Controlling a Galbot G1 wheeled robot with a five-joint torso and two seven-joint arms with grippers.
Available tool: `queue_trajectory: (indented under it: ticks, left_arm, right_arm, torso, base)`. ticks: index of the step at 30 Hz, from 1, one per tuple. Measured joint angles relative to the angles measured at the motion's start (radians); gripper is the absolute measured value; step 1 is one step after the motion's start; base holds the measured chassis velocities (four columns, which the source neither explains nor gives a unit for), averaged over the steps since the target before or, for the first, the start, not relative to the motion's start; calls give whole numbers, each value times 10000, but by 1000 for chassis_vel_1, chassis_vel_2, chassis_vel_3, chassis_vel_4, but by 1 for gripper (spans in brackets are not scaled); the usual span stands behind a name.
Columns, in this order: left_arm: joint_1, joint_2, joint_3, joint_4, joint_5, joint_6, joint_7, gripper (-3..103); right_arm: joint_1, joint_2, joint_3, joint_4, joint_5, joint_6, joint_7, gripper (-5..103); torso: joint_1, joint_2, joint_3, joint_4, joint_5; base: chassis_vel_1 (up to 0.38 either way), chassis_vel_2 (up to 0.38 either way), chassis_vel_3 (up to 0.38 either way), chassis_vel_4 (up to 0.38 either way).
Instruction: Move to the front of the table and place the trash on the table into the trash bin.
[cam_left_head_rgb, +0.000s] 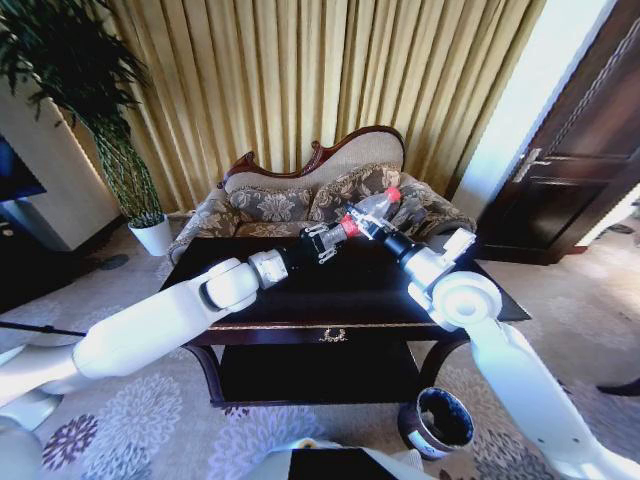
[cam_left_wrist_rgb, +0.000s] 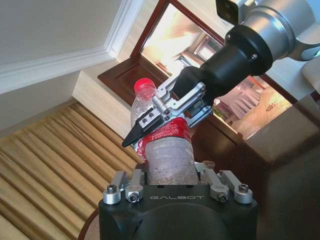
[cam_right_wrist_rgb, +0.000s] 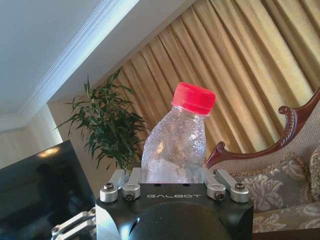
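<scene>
In the head view, both arms reach forward over the dark glossy surface (cam_left_head_rgb: 300, 290) with gold trim and a gold emblem on its front edge. The left end effector (cam_left_head_rgb: 330, 240) and the right end effector (cam_left_head_rgb: 372, 226) meet above the far side of the surface, each clamped on the clear plastic bottle (cam_left_head_rgb: 368, 213), which is held in the air, tilted, with its red cap toward the sofa. The left one grips the lower end by the red label, the right one the middle. The round dark trash bin (cam_left_head_rgb: 438, 423) stands on the patterned carpet just beside the surface's right front leg, open and black inside. A floral sofa (cam_left_head_rgb: 320, 195) with a carved wooden back sits behind the surface, gold curtains (cam_left_head_rgb: 300, 80) hang behind that, and a potted plant (cam_left_head_rgb: 120, 150) stands at the left.

In the left wrist view, the left end effector (cam_left_wrist_rgb: 172, 175) is closed around the bottle's (cam_left_wrist_rgb: 167, 160) base, its fingers (cam_left_wrist_rgb: 131, 186) pressing both sides. Farther up, the right end effector (cam_left_wrist_rgb: 172, 115) pinches the bottle at the red label, below the red cap.

In the right wrist view, the right end effector (cam_right_wrist_rgb: 174, 182) is clamped on the bottle (cam_right_wrist_rgb: 175, 145), whose neck and red cap rise clear above its fingers (cam_right_wrist_rgb: 125, 185). The plant (cam_right_wrist_rgb: 107, 125), curtains and sofa back lie beyond.
</scene>
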Motion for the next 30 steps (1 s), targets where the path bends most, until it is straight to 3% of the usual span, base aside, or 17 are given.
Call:
queue_trajectory:
  ticks: [1, 7, 8, 11, 13, 16, 18, 19, 23, 24, 26, 28, 29, 30]
  left_arm:
    - [9, 20, -10, -29, -15, 0, 4, 42]
    - [156, 271, -178, -311, -401, 64, 125, 69]
    - [156, 271, -178, -311, -401, 64, 125, 69]
    - [568, 507, -756, -576, -921, 76, -18, 85]
    - [821, 623, -1112, -618, -1115, 124, -135, 85]
    - [1894, 994, -2503, -642, -1850, 471, -798, 98]
    - [2870, 1212, -4013, -641, -2321, 782, -1348, 100]
    - [2870, 1212, -4013, -641, -2321, 782, -1348, 100]
    - [5460, 1696, -7190, -801, -2392, 986, -2229, 100]
    - [5460, 1696, -7190, -801, -2392, 986, -2229, 100]
    - [7130, 1636, -9322, -1080, -2771, 1179, -3030, 100]
    - [7918, 1331, -10307, -1285, -3065, 1522, -3532, 100]
    - [7918, 1331, -10307, -1285, -3065, 1522, -3532, 100]
    - [8662, 934, -11141, -1538, -3544, 2160, -4163, 100]
  right_arm:
    - [-22, -4, 27, 26, 1, 1, 0, 36]
    - [-505, -142, 551, 194, -43, 72, 75, 21]
    - [-505, -142, 551, 194, -43, 72, 75, 21]
    - [-941, -433, 990, 159, -204, 155, 86, 20]
    - [-1117, -545, 1138, 113, -352, 215, 104, 20]
    - [-1774, -863, 1566, 10, -966, 429, 193, 20]
    - [-2302, -1035, 1821, -38, -1665, 569, 349, 20]
    - [-2302, -1035, 1821, -38, -1665, 569, 349, 20]
    - [-3346, -1262, 2435, 55, -3364, 636, 666, 20]
    - [-3346, -1262, 2435, 55, -3364, 636, 666, 20]
    - [-3767, -1356, 2697, 241, -4124, 486, 1260, 20]
    - [-4060, -1364, 2876, 367, -4421, 331, 1518, 20]
    - [-4060, -1364, 2876, 367, -4421, 331, 1518, 20]
    - [-4356, -1357, 3059, 515, -4591, 242, 1674, 20]
  torso:
    - [0, 1, 1, 0, 0]
    - [0, 0, 0, 0, 1]
    - [0, 0, 0, 0, 1]
    - [0, 0, 0, -2, 1]
    - [-1, 1, 0, -3, 0]
    - [0, 0, 0, 1, -4]
    - [0, 0, 0, -2, 0]
    - [0, 0, 0, -2, 0]
    - [0, 1, -1, -1, 3]
    - [0, 1, -1, -1, 3]
    - [-1, 1, -1, 3, -2]
    - [-1, 2, -2, 3, 5]
    - [-1, 2, -2, 3, 5]
    - [-1, 1, -1, 2, -6]
  base:
    - [0, 0, 0, 0]
    - [0, 0, 0, 0]
    - [0, 0, 0, 0]
    - [0, 0, 0, 0]
    - [0, 0, 0, 0]
    - [0, 0, 0, 0]
    - [0, 0, 0, 0]
    - [0, 0, 0, 0]
    - [0, 0, 0, 0]
    - [0, 0, 0, 0]
    - [0, 0, 0, 0]
    - [0, 0, 0, 0]
    - [0, 0, 0, 0]
    - [0, 0, 0, 0]
